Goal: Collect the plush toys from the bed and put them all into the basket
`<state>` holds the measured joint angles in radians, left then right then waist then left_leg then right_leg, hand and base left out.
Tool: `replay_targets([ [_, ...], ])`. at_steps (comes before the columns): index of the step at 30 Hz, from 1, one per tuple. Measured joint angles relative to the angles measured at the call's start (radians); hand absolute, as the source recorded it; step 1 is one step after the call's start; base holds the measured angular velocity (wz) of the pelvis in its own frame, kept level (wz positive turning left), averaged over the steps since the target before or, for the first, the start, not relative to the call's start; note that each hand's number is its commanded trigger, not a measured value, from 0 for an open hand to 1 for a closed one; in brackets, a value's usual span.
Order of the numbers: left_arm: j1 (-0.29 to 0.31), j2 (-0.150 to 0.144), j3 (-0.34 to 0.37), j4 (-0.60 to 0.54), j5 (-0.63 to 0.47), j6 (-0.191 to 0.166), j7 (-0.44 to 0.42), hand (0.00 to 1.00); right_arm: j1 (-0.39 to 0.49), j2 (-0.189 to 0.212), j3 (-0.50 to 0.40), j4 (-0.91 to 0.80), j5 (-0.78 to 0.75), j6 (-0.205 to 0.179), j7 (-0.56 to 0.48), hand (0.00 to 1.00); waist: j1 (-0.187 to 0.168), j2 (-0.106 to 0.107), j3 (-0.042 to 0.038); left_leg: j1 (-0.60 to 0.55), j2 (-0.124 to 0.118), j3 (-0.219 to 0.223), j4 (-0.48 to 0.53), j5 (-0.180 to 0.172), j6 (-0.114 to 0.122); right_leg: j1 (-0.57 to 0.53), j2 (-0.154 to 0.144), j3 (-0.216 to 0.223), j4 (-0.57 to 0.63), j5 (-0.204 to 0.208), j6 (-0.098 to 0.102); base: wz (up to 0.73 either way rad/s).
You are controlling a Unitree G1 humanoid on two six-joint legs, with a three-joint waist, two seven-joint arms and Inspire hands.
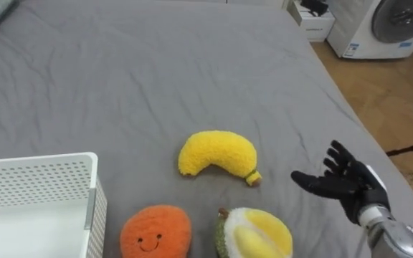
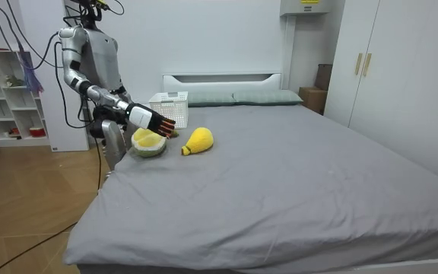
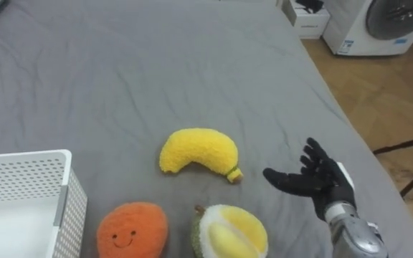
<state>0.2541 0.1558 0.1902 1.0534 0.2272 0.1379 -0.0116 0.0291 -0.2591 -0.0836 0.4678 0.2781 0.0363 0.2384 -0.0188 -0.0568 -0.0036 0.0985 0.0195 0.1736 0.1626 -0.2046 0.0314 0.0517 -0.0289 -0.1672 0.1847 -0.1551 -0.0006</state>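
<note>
A yellow plush banana (image 1: 217,159) lies on the grey bed (image 1: 156,79), near its middle front. In front of it sit an orange plush with a smiling face (image 1: 156,231) and a green and yellow plush durian (image 1: 255,233). My right hand (image 1: 343,183) hovers open to the right of the banana, fingers spread and pointing towards it, a short gap apart. A white perforated basket (image 1: 38,204) stands at the lower left. In the room view the right hand (image 2: 152,122) reaches over the durian (image 2: 147,142) beside the banana (image 2: 197,141).
I stand at the bed's side, by its corner. A washing machine (image 1: 382,27) and a small white box (image 1: 315,21) stand on the wooden floor beyond the bed's right edge. Pillows (image 2: 234,97) lie at the headboard. A shelf (image 2: 6,95) and wardrobe (image 2: 390,76) flank the room.
</note>
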Motion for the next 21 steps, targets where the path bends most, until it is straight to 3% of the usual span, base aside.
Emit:
replay_targets([
  [7, -0.005, 0.004, -0.044, 0.000, -0.021, -0.001, 0.001, 0.00, 0.000, 0.000, 0.067, 0.060, -0.133, 0.010, 0.106, 0.00, 0.011, -0.002, 0.0000, 0.000, -0.002, -0.008, 0.002, 0.000, 0.000, 0.000, 0.000, 0.001, -0.002, 0.000, 0.000, 0.02],
  [11, -0.013, 0.010, -0.052, 0.000, -0.022, -0.001, 0.001, 0.00, 0.000, 0.001, 0.092, 0.097, -0.228, 0.013, 0.122, 0.00, 0.029, -0.009, 0.0009, 0.000, -0.001, -0.011, 0.002, 0.000, 0.000, 0.001, 0.000, 0.000, -0.003, 0.000, 0.000, 0.01],
  [15, -0.017, 0.011, -0.054, -0.011, -0.020, 0.002, 0.001, 0.00, 0.006, 0.012, 0.127, 0.133, -0.423, 0.044, 0.136, 0.00, 0.048, -0.014, 0.0022, -0.003, -0.003, -0.015, 0.002, 0.000, 0.000, 0.002, 0.000, -0.001, -0.005, 0.000, 0.000, 0.00],
  [21, -0.020, 0.014, -0.054, -0.025, -0.018, 0.004, 0.001, 0.00, 0.006, 0.020, 0.141, 0.165, -0.506, 0.053, 0.138, 0.00, 0.067, -0.026, -0.0012, -0.019, -0.004, -0.022, 0.002, 0.000, 0.000, 0.002, 0.001, -0.003, -0.014, 0.001, 0.000, 0.03],
])
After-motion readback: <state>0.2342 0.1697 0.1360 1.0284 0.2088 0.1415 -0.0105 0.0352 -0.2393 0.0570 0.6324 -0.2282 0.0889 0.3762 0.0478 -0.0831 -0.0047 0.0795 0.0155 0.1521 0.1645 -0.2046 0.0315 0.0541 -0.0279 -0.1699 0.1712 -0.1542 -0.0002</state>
